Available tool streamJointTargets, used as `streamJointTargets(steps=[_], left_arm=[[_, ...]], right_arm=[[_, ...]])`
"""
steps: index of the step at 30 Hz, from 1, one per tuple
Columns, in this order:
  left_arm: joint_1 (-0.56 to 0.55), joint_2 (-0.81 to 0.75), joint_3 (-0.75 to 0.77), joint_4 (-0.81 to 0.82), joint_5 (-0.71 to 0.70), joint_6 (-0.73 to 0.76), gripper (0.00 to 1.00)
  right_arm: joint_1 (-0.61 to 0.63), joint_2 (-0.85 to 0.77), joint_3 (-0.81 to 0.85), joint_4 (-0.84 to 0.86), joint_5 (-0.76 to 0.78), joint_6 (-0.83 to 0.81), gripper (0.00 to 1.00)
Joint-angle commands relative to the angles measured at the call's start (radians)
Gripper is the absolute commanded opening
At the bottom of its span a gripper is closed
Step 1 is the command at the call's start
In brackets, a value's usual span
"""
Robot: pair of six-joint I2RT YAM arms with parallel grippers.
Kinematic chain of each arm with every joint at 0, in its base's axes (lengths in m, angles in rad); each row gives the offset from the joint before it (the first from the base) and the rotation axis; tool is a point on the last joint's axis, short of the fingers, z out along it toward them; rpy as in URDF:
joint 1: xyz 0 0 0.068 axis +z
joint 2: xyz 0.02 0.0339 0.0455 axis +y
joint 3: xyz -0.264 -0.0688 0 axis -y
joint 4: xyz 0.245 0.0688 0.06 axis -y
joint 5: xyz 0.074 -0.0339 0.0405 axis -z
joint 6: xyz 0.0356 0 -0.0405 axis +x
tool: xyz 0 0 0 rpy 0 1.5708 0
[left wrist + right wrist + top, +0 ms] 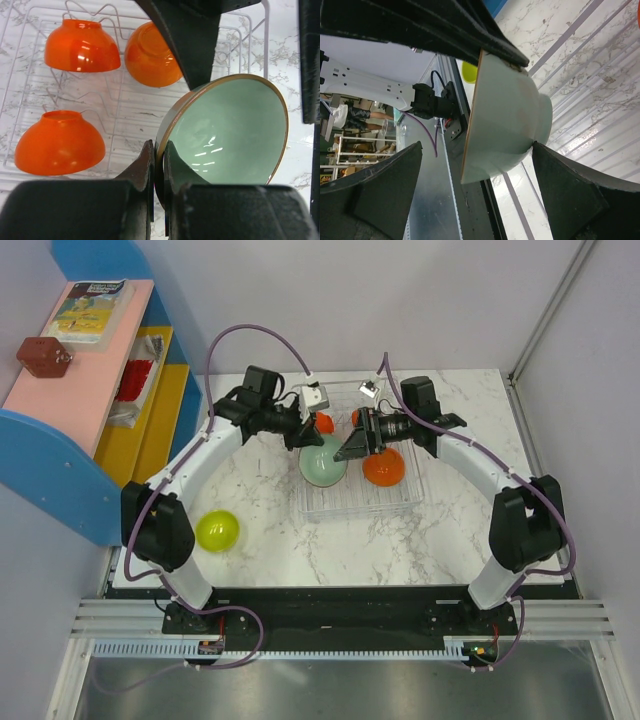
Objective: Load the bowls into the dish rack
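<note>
With left gripper (308, 436) pinches rim of pale grey-green bowl (325, 462): jaws nearly closed, one finger (142, 167) on outer wall, other on inner side. Holds this bowl tipped up on edge over left part of dish rack (345, 500), green inside turned to left wrist camera; cannot tell if touching rack floor. Spreads right gripper (348, 450) fully wide around same bowl, grasping nothing: one finger (570, 195) just beside bowl's foot, contact unclear, other finger (370, 195) on rim side, apart from it. Has three red-orange bowls down in rack already. Puts first red-orange bowl (383, 468) at rack's right side, clear of both grippers. Puts second red-orange bowl (322, 423) and third red-orange bowl (357, 417) at far side, half hidden under grippers from above. Shows, in left wrist view, two of them foot up, one tipped with foot toward camera. Leaves lime-yellow bowl (217, 530) out on marble table (440, 540), near left, well apart from rack, just beside left arm (190, 465). Has blue-pink-yellow shelf unit (60, 440) on table at far left.
</note>
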Motion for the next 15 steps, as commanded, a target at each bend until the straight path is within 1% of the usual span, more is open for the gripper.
streamJointTargets(steps=[1,8,15], left_arm=[[-0.034,-0.066,0.054,0.04,0.09,-0.05,0.02],[-0.044,-0.099,0.057,0.04,0.099,-0.052,0.02],[-0.045,-0.11,0.071,0.04,0.083,-0.044,0.02]], right_arm=[[-0.002,0.005,-0.007,0.064,-0.042,-0.007,0.98],[-0.008,0.027,-0.011,0.066,-0.081,-0.016,0.98],[-0.014,0.054,-0.014,0.067,-0.185,-0.022,0.98]])
